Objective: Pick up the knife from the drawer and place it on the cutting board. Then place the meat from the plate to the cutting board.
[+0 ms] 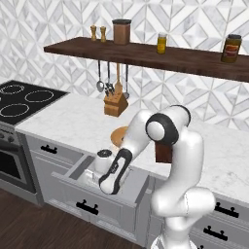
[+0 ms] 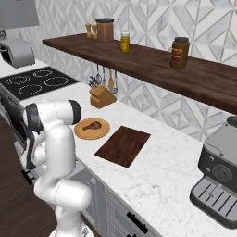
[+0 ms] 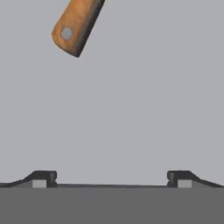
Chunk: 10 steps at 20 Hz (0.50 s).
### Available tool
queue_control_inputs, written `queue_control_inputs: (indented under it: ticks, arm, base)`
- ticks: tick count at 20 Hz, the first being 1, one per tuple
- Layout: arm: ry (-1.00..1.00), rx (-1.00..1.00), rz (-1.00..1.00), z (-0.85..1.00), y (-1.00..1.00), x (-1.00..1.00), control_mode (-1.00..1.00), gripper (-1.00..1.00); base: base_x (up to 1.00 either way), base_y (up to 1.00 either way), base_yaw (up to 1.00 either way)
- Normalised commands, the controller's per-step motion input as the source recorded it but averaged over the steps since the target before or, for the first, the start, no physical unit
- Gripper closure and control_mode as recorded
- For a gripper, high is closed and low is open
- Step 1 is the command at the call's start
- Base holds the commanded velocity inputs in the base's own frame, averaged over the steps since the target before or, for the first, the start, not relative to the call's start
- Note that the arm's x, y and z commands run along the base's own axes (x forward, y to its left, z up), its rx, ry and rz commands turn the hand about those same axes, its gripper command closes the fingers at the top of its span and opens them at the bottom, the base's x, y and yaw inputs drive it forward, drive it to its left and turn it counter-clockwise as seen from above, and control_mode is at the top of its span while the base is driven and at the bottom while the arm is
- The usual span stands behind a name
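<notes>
Fingers (image 3: 112, 178) spread wide over drawer (image 3: 131, 109) floor, knife (image 3: 75, 26) handle well apart.

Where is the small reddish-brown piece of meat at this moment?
In the right base view, the small reddish-brown meat lies on the round tan wooden plate, left of the dark brown cutting board.

**Wood, stone and matt grey**

A light brown wooden knife (image 3: 73, 27) handle, set with a pale metal rivet, is seen on the drawer (image 3: 131, 109) floor, which is smooth, matt grey. The tabletop (image 2: 157, 180) is finished in white marble. The cutting board (image 2: 123, 146) is dark wood, the plate (image 2: 92, 128) tan wood.
</notes>
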Motion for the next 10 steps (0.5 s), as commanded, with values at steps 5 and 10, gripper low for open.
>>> queue_control_inputs:
  ticks: [5, 10]
  arm:
    - [0.0, -0.11, 0.0, 0.07, 1.0, -0.94, -1.0, -1.0]
    - [0.0, -0.15, 0.0, 0.78, 0.86, -0.86, -1.0, -1.0]
  base:
    - [0.0, 0.0, 0.0]
    - [0.0, 0.0, 0.0]
